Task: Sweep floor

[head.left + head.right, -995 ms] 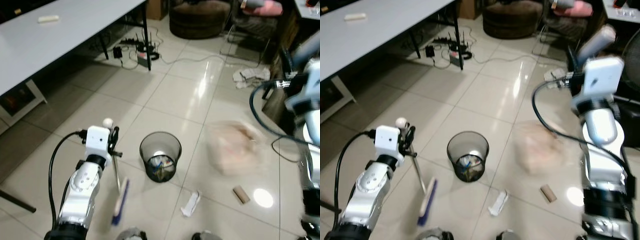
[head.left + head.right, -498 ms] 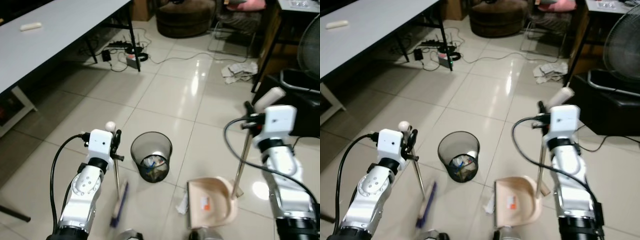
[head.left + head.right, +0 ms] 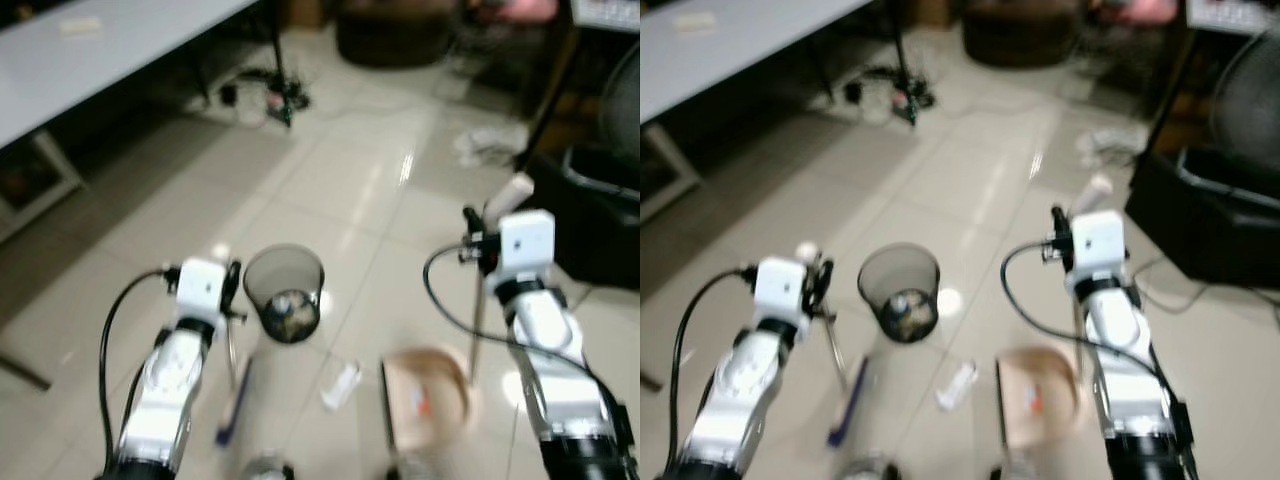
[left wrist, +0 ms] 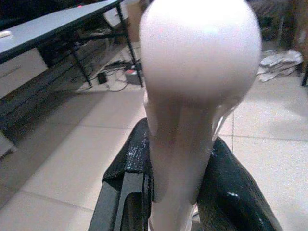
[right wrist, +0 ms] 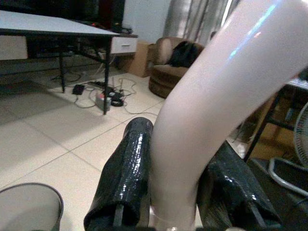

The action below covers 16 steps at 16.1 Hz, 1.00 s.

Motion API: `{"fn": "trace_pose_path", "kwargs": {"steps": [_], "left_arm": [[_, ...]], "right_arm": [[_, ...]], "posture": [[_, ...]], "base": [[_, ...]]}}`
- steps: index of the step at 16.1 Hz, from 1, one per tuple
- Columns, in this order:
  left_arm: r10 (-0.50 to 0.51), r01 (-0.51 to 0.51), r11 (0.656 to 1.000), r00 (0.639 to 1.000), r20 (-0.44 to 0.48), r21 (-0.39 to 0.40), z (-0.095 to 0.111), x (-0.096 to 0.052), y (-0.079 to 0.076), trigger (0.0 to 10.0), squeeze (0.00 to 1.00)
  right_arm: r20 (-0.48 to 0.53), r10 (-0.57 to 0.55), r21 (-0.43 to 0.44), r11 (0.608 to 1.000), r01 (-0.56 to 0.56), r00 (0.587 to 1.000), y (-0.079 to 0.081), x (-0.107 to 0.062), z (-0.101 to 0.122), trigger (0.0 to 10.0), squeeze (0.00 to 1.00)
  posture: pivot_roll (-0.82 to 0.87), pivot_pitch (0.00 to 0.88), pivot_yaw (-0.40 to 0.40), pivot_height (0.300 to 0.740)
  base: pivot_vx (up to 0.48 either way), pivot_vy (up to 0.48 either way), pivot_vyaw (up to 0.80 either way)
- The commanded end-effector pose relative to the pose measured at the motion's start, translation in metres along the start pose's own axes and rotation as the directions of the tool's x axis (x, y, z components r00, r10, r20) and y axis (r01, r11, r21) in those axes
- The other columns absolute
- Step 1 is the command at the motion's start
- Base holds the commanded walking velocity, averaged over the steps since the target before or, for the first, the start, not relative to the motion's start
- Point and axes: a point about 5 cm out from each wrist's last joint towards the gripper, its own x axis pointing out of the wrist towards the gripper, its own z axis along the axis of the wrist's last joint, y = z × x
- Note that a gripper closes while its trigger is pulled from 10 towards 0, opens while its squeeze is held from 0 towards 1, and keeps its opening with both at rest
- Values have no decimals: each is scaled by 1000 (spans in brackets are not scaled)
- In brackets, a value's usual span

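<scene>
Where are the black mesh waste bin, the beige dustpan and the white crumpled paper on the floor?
black mesh waste bin (image 3: 284, 291), left eye view, front wall
beige dustpan (image 3: 428, 398), left eye view, pan centre
white crumpled paper (image 3: 341, 385), left eye view, its middle

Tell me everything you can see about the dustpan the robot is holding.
The dustpan is pale pink-beige, plastic by its look, with a small label inside its tray. The tray sits low at the tiled floor, right of the black mesh bin; blur hides whether it touches. A thin upright pole rises to a pale rounded handle, where the right gripper is shut on it. A white scrap of litter lies just left.
</scene>
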Motion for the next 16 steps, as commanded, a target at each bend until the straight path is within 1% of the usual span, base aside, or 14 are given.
{"fn": "trace_pose_path", "kwargs": {"steps": [1, 3, 7, 11, 14, 16], "left_arm": [[18, -18, 1000, 999, 35, 13, 9, 3, 5, 10000, 0], [35, -35, 999, 999, 40, 18, 10, 5, 8, 10000, 0], [49, -50, 998, 997, 60, 25, 16, 10, 12, 10000, 0], [55, -58, 998, 994, 96, 26, 27, 15, 12, 10000, 0], [55, -58, 998, 993, 102, 22, 27, 16, 10, 10000, 0], [55, -57, 998, 993, 103, 19, 25, 15, 8, 10000, 0]], "right_arm": [[89, 8, -20, 1000, -6, 996, 0, 8, 18, 10000, 0], [110, 19, -13, 1000, -17, 994, 5, 12, 21, 10000, 0], [126, -3, 23, 1000, 0, 992, 8, 14, 24, 10000, 0], [121, -26, 46, 999, 20, 992, 10, 10, 20, 10000, 0], [121, -38, 52, 998, 31, 992, 8, 8, 19, 10000, 0], [107, -55, 75, 996, 47, 993, 8, 4, 15, 10000, 0]], "posture": [[-2, 78, 77, 740], [0, 76, 76, 740], [3, 76, 78, 740], [-2, 71, 86, 740], [-15, 51, 85, 740], [-17, 37, 83, 740]], "base": [[0, -480, 800], [0, -480, 800], [0, -480, 800], [0, -480, 800], [0, -480, 800], [0, -480, 800]]}}
